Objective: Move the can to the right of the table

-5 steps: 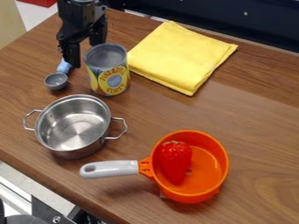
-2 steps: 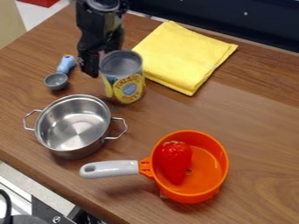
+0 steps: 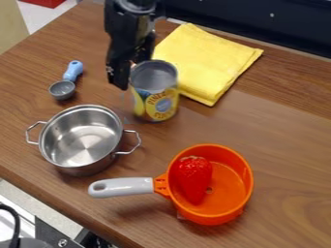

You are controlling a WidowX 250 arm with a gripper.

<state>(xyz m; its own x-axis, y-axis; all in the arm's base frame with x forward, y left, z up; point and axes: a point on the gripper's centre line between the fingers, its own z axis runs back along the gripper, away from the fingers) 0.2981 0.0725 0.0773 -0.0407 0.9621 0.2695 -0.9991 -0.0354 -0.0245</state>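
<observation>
The black gripper (image 3: 134,68) is at the upper left of the table, hanging low at the back-left side of the can (image 3: 161,102). Its fingers stand apart: one beside the can's left side, the other partly hidden behind the rim. The can is upright, with a grey top and a yellow and blue label, and looks to be against the open gripper. Whether its base touches the table is hard to tell.
A yellow cloth (image 3: 203,60) lies right behind the can. In front are a steel pot (image 3: 81,138) and an orange pan (image 3: 242,193) holding a red strawberry (image 3: 194,177). A small scoop (image 3: 63,90) lies left on the wooden table (image 3: 284,131).
Gripper and can have moved together to the right and somewhat toward the front, away from the scoop. The can now overlaps the cloth's near left corner in view.
</observation>
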